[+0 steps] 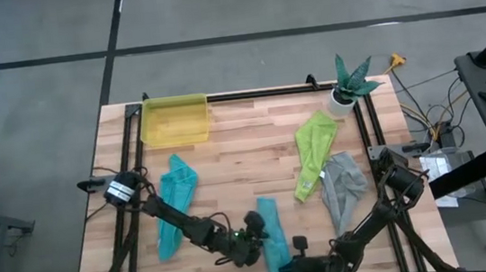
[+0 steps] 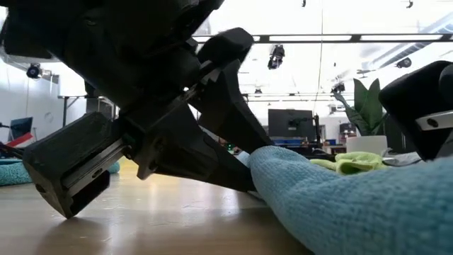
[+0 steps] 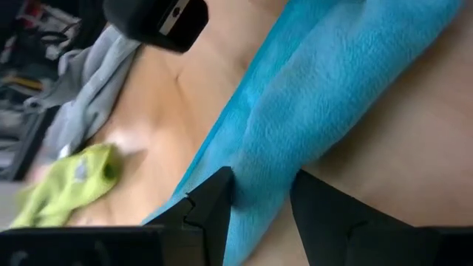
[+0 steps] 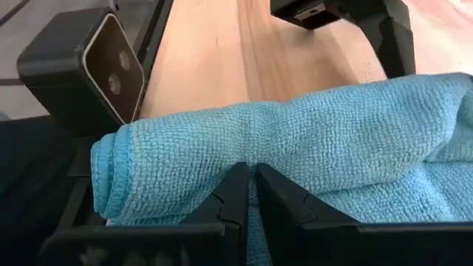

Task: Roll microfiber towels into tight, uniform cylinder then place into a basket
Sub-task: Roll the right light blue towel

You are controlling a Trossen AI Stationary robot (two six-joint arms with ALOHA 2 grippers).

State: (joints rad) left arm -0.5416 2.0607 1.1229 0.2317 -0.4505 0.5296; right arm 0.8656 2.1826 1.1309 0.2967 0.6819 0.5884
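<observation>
Both arms are working on the light blue microfiber towel (image 1: 272, 242), which is lying as a long bunched strip at the lower centre of the high view, on the pale wooden plank surface (image 1: 245, 154). The left hand (image 3: 260, 198) has a fold of that blue cloth between its two dark fingers, still part open, while the right hand (image 4: 253, 188) is clenched nearly flat on the towel's end, just beside a loosely rolled edge. The step in hand looks like the rolling of this first towel (the roll is only beginning to form and is far from tight). The next move probably calls for the two hands turning the cloth over itself evenly along its length, keeping tension so that the cylinder comes out uniform.

The shallow rectangular basket of translucent yellow plastic (image 1: 174, 121) is sitting at the upper left of the high view, with no towel in it. The teal towel (image 1: 175, 197) is lying crumpled at centre left, the lime green towel (image 1: 314, 151) and the grey towel (image 1: 344, 189) at centre right, all unrolled. A small white pot with a green plant (image 1: 349, 84) is standing at the upper right.
</observation>
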